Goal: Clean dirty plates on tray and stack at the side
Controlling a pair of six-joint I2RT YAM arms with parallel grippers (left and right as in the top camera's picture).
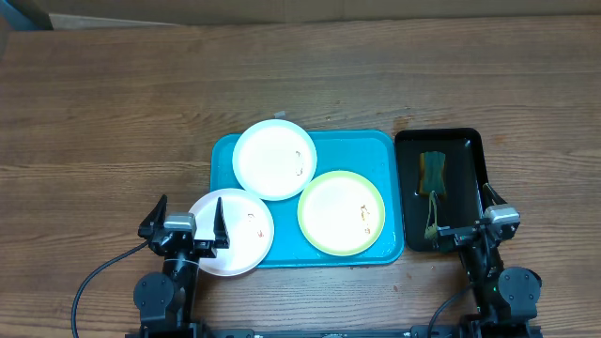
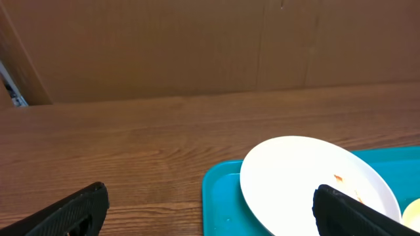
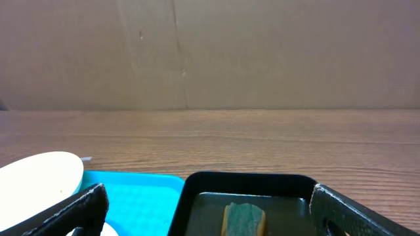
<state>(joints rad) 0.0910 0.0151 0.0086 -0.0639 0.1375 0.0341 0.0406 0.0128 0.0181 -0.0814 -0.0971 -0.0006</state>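
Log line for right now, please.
left gripper open, empty | right gripper open, empty | three plates on tray, smudged, unstacked | sponge in black tray

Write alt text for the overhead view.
Turquoise tray on a wooden table holds three plates: rear white plate, green-rimmed plate at right, front white plate overhanging its front-left corner. Black tray with a sponge lies beside it. Left pincer and right pincer are open.

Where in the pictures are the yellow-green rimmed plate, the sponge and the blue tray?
yellow-green rimmed plate (image 1: 341, 213): overhead view, on its pale centre.
sponge (image 1: 433, 171): overhead view, on its top face.
blue tray (image 1: 374, 147): overhead view, on the bare floor near its far right corner.
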